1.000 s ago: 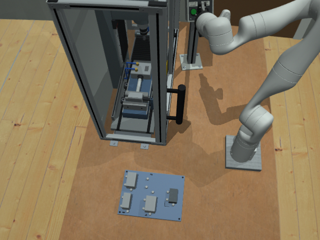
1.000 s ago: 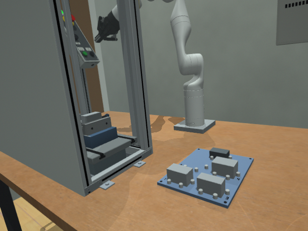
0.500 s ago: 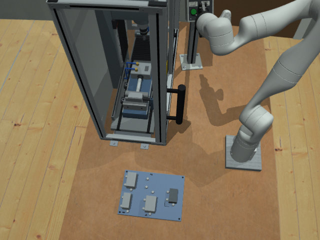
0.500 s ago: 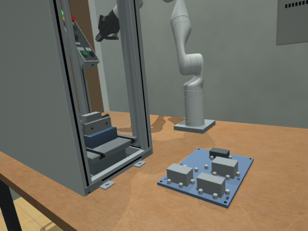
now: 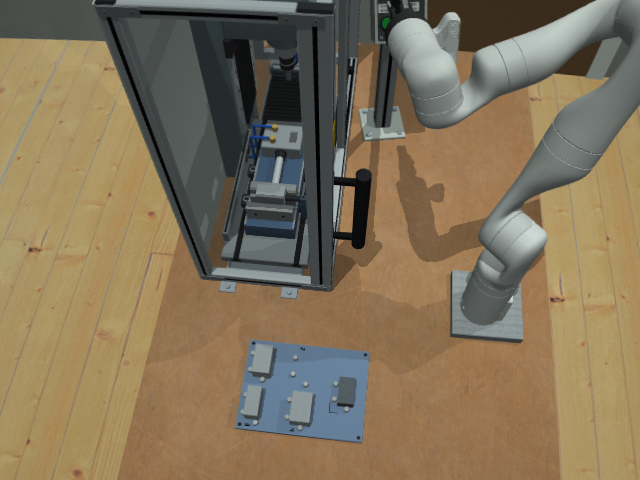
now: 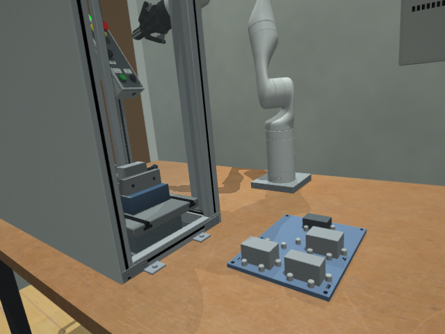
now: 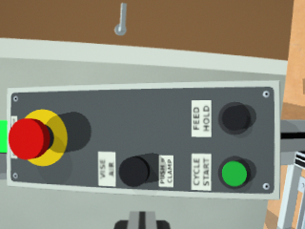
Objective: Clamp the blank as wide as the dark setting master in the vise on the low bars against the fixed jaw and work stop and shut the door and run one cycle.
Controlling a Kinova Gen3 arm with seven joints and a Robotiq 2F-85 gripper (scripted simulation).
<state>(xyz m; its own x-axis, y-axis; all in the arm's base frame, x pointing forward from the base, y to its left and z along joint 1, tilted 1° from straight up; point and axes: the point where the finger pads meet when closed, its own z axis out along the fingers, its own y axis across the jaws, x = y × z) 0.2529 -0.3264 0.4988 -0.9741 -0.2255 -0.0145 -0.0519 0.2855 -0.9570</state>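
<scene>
Blue plate [image 5: 320, 361] [image 6: 278, 229] beside the machine's guard [image 5: 324, 155] [image 6: 103, 172].

Blocks [image 5: 300, 408] [image 6: 324, 241] stand on the plate [image 5: 320, 356] [image 6: 280, 229] beside the guard [image 5: 323, 155] [image 6: 206, 108].

"CYCLE START" beside green button [image 5: 385, 23] [image 6: 122, 77] [image 7: 233, 174]

- A machine shop, or a workshop cell set up like one.
- A framed guard [image 5: 323, 155] [image 6: 201, 108] stands round a vise [image 5: 269, 211] [image 6: 139, 181] with a spindle [image 5: 285, 56] above.
- A panel [image 5: 382, 37] [image 6: 124, 65] [image 7: 143, 110] carries a red stop button [image 6: 105, 26] [image 7: 30, 138] and labels reading VISE AIR, CYCLE START and FEED HOLD.
- A blue plate [image 5: 320, 361] [image 6: 277, 226] bears metal blocks [image 5: 300, 407] [image 6: 304, 266] between pegs.
- A robot arm [image 5: 555, 155] [image 6: 280, 154] stands on a wooden bench [image 5: 439, 413] [image 6: 395, 251].
- The walls [image 6: 341, 108] [image 7: 86, 72] are plain grey.
</scene>
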